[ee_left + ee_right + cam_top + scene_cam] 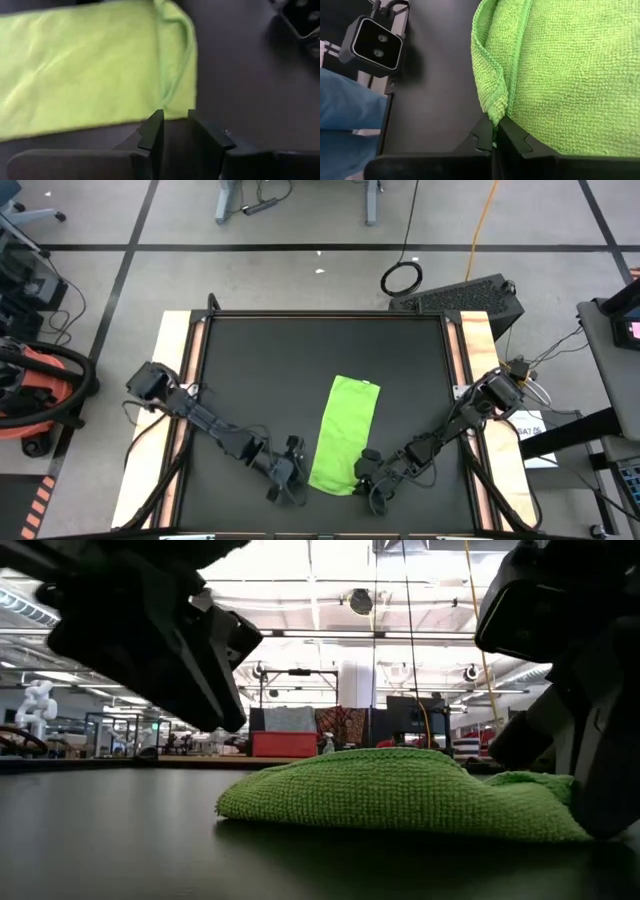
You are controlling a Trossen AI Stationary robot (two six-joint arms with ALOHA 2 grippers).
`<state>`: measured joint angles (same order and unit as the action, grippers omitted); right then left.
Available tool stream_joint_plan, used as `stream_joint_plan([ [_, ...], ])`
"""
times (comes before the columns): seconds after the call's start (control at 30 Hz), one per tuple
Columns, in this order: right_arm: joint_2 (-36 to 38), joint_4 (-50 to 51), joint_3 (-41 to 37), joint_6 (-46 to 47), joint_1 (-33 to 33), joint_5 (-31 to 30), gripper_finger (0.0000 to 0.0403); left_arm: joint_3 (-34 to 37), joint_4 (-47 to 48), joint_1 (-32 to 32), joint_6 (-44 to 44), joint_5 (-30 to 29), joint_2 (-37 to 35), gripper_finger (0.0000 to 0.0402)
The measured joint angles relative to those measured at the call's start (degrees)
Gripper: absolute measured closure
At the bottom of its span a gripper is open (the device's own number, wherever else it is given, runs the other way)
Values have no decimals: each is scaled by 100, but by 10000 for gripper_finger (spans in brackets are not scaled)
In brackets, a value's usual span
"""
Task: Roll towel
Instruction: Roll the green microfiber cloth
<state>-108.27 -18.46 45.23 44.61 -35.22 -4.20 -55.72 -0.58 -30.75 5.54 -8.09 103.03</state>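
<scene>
Plain lime-green towel (345, 432) on a black table (250, 370) with pale wooden edges.

You got one overhead cam looking straight down, one skimming level across the table (250, 360), and both wrist cams sat close on the towel (343, 432), shared everywhere.

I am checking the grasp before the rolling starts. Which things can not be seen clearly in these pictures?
- Towel near end: high view, covered by the right gripper.
- Towel far end: low view, hidden behind its own near hump.
- Right gripper's pinch: right wrist view, fingers shut on a towel edge; layers caught, unclear.
- Left gripper: left wrist view, blurred; open beside the towel, contact unclear.
</scene>
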Motion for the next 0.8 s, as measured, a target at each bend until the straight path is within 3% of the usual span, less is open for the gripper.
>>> stream_joint_plan([
  [0.13, 0, -14, 0, 115, 178, 287, 403, -3, -458, -93, -275, -67, 213, 289],
  [0.33, 0, -50, 0, 174, 389, 576, 403, -11, -512, -115, -671, -266, 261, 195],
  [0.43, 0, -65, 0, 196, 466, 653, 403, -11, -582, -116, -937, -173, 261, 170],
  [0.8, 0, -90, 2, 382, 522, 614, 402, -13, -560, -127, -1538, 195, 575, 232],
])
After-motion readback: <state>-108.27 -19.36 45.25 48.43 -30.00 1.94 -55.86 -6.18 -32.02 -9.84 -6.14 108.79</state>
